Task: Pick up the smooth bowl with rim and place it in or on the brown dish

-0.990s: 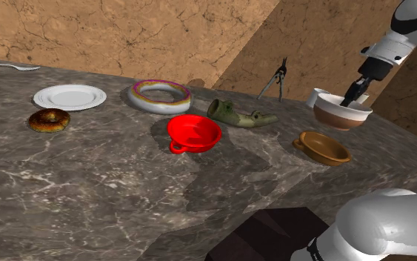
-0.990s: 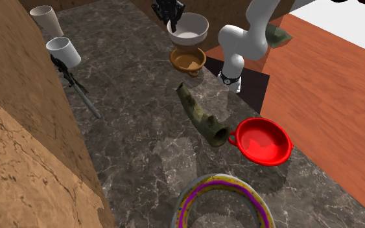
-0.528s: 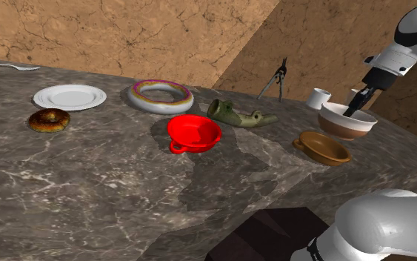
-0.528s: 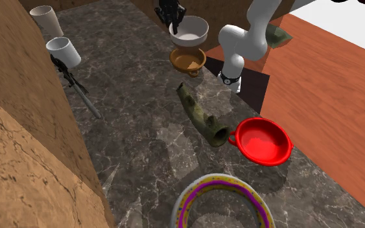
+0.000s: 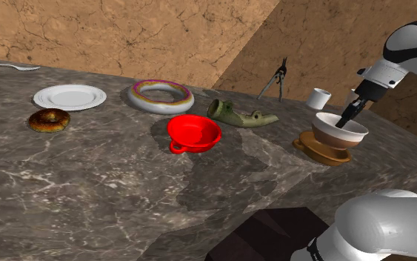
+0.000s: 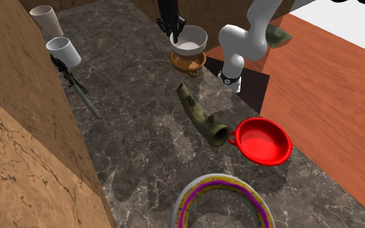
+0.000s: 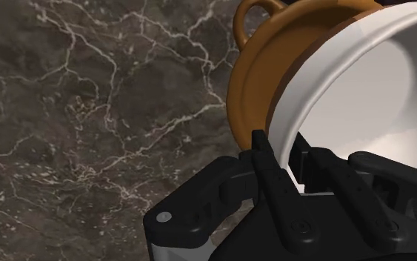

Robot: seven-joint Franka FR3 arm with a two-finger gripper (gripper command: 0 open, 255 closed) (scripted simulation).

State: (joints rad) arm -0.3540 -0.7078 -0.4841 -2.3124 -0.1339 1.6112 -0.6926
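Dark veined marble countertop spread below brown stone walls. On it, the black two-finger gripper was clamped on the rim of the smooth white bowl with brown outer wall, one finger outside the rim and the other inside. That bowl sat in the brown handled dish.

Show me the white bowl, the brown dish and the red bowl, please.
white bowl [image 5: 335, 138], shoulder view, on its outer wall.
brown dish [image 5: 328, 156], shoulder view, on its front rim.
red bowl [image 5: 194, 131], shoulder view, on its inside floor.
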